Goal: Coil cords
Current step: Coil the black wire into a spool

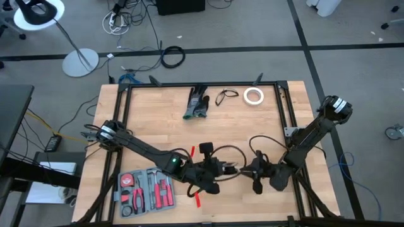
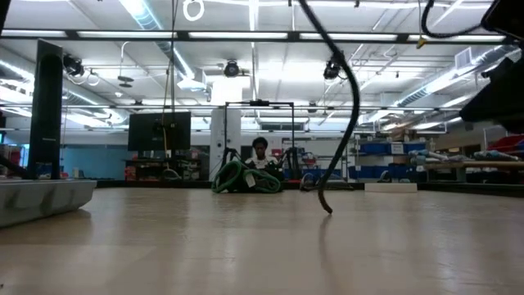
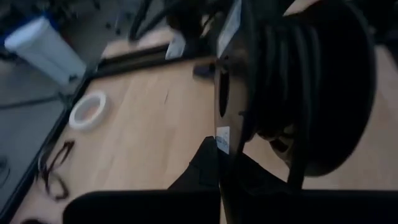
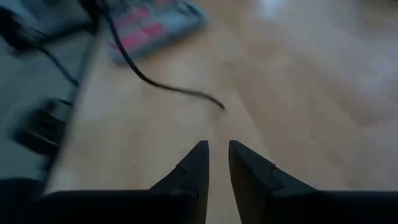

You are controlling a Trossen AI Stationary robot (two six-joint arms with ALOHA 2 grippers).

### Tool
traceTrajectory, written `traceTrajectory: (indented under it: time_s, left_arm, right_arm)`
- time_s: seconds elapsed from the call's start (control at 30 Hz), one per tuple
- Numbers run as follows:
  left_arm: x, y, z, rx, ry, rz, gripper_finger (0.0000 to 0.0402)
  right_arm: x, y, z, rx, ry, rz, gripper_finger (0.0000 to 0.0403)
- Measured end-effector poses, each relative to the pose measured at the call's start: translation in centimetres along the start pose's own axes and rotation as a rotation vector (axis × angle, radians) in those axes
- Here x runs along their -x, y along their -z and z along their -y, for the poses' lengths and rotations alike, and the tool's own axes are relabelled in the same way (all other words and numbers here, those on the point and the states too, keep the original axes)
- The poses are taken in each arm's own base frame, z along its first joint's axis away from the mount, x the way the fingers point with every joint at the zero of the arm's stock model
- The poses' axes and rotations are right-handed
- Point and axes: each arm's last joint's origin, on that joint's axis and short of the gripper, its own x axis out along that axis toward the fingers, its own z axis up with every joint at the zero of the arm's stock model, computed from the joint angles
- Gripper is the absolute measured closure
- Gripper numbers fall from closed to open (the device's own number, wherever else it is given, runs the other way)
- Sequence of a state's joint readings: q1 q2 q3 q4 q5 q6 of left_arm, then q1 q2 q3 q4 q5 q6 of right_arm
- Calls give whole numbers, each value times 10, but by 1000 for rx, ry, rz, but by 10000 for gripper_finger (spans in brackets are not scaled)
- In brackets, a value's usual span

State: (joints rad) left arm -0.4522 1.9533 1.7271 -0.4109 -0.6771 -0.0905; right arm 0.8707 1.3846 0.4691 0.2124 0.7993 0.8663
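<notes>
A: Where is the cord right now?

B: The coiled bundle [image 3: 311, 93] sits right against the left gripper [image 1: 214, 171], whose fingers are pressed together on it; the windings fill the view just beyond them. Its loose tail [image 4: 168, 87] hangs down to the bench [image 1: 164, 120], its tip a little ahead of the right gripper's [image 4: 219, 163] fingers.

A: And those right fingers?

B: Only a narrow gap between them, nothing in it. They hang above bare wood, short of the tail's tip.

A: What could go wrong from here?

B: I'd say the fingers may shut on air, since the tail's end lies ahead of the gap. If the left fingers shift while the tail is free, the outer windings could spring loose. The tail also arcs up from the bench, so a tug could drag it away.

A: Any containers?

B: A grey tool tray [image 1: 144, 191] lies beside the left arm, toward the bench's front edge. It holds red-handled hand tools; I can't name each. Well away from both pairs of fingers lie a pair of eyeglasses [image 1: 226, 96], a white tape roll [image 1: 254, 96] and a pair of gloves [image 1: 197, 104].
</notes>
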Motion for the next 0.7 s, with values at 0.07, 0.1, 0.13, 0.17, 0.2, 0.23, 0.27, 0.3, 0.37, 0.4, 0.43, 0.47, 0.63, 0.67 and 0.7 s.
traceTrajectory:
  time_s: [0.07,0.1,0.13,0.17,0.2,0.23,0.27,0.3,0.37,0.4,0.43,0.47,0.63,0.67,0.7]
  left_arm:
    - [3,-4,4,-17,9,40,402]
    - [4,-6,6,-23,14,61,402]
    - [4,-7,7,-24,17,82,402]
    - [4,-8,8,-22,18,97,402]
    - [4,-8,8,-22,17,106,402]
    - [3,-8,8,-31,15,110,402]
    - [3,-9,8,-32,14,117,402]
    - [2,-11,6,-28,6,129,402]
    - [0,-15,2,-14,-5,161,402]
    - [-1,-17,0,-10,-11,174,402]
    - [-3,-18,-3,-11,-18,184,402]
    - [-4,-19,-5,-6,-24,191,402]
    - [-8,-21,-11,-19,-56,200,402]
    - [-8,-22,-12,-27,-61,204,402]
    - [-9,-23,-13,-31,-67,209,402]
  right_arm:
    - [0,4,4,-30,-81,66,341]
    - [0,5,6,-37,-116,101,341]
    - [1,5,6,-31,-146,135,341]
    - [1,4,6,-16,-170,169,340]
    - [2,2,5,8,-190,202,339]
    - [2,-1,2,31,-206,235,338]
    - [2,-5,-1,55,-216,261,337]
    - [0,-9,-6,80,-225,279,335]
    - [-5,-19,-14,121,-230,300,331]
    - [-8,-24,-17,127,-229,309,329]
    - [-11,-26,-19,131,-228,312,327]
    - [-13,-27,-19,129,-221,312,324]
    - [-17,-34,-18,32,-306,287,316]
    - [-17,-35,-19,16,-334,288,316]
    - [-18,-36,-19,9,-356,288,316]
